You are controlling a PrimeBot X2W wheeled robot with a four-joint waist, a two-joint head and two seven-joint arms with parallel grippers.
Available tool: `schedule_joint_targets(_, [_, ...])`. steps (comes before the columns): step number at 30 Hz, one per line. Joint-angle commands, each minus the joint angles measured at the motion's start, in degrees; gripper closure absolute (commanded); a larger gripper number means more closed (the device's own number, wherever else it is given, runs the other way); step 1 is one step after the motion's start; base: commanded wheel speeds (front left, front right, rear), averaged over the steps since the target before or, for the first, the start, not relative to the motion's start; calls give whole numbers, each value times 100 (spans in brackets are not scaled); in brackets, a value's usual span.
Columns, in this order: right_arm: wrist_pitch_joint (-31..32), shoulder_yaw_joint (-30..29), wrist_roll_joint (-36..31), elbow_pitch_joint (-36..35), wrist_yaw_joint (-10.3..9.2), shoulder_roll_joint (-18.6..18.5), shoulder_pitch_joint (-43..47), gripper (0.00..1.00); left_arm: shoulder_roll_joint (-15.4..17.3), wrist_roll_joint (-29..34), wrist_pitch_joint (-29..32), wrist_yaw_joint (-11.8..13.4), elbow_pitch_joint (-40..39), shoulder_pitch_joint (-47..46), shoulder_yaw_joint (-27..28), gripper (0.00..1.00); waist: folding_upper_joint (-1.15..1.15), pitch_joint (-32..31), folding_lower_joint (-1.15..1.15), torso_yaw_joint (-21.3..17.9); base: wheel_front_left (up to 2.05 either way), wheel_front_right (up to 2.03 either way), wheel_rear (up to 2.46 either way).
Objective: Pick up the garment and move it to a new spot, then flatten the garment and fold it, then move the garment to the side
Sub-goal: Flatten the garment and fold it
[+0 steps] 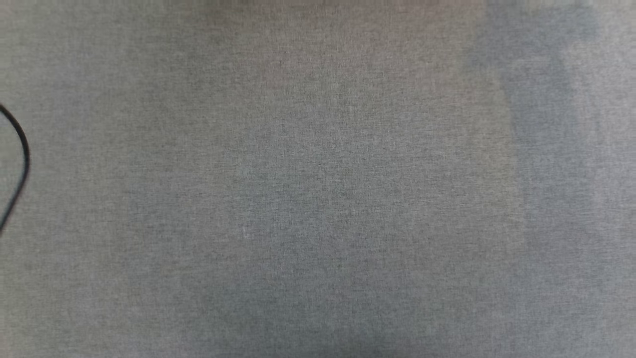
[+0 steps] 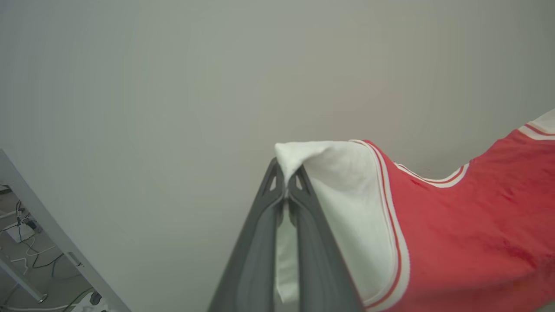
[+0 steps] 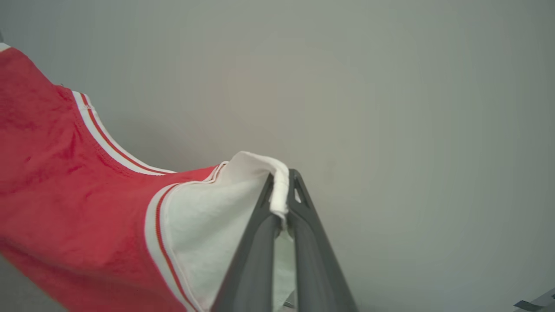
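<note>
A grey woven surface is spread across the whole head view, edge to edge. Next in size, the garment is picked up in the left wrist view, its red body sweeping in from the right edge toward the centre, striped trim dipping along its top, all of it held up in front of a plain pale grey backdrop. One white sleeve is bunched at centre frame and clamped there by the left gripper, the dark fingers pressed together on the cloth. In the right wrist view the red body is carried in from the left edge, and the other white sleeve is pinched at centre by the right gripper, likewise closed tight on the fabric. A thin black cable is caught curving at the left edge of the head view. Loose cords are glimpsed on a floor at the lower left of the left wrist view.
</note>
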Motion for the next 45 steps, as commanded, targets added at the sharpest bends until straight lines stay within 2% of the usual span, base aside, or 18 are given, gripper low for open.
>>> schedule_joint_targets(1, [-77, 95, 120, -60, -4, -25, 280, 100, 63, -40, -33, 67, -156, 365, 108, 100, 0, -222, -1, 35, 0, 0, 0])
schedule_joint_targets(6, [-225, 380, 435, -346, -4, -200, 1201, 100, 149, -24, -35, 275, -844, 1717, 524, 100, 0, -625, -1, 103, 0, 0, 0])
schedule_joint_targets(11, [-297, 590, 663, -784, -4, -442, 2378, 100, 111, -114, -36, 502, -1476, 3485, 891, 100, 0, -1098, -1, 145, 0, 0, 0])
schedule_joint_targets(18, [-321, 464, 692, -1340, -4, -633, 4072, 100, 66, -100, -36, 717, -1887, 5433, 1278, 100, 0, -1562, -1, 157, 0, 0, 0])
schedule_joint_targets(24, [-232, 16, 553, -1650, -4, -747, 5473, 100, -89, -31, -36, 792, -2117, 6660, 1587, 100, 0, -1876, -1, 171, 0, 0, 0])
schedule_joint_targets(31, [-51, -744, 368, -1850, -4, -649, 6877, 100, -340, 74, -37, 886, -2117, 7685, 1815, 100, 0, -2211, -1, 167, 0, 0, 0])
schedule_joint_targets(45, [550, -2299, 235, -2744, -4, -30, 9104, 100, -694, 407, -37, 1038, -2005, 9003, 2548, 100, 0, -2494, -1, 247, 0, 0, 0])
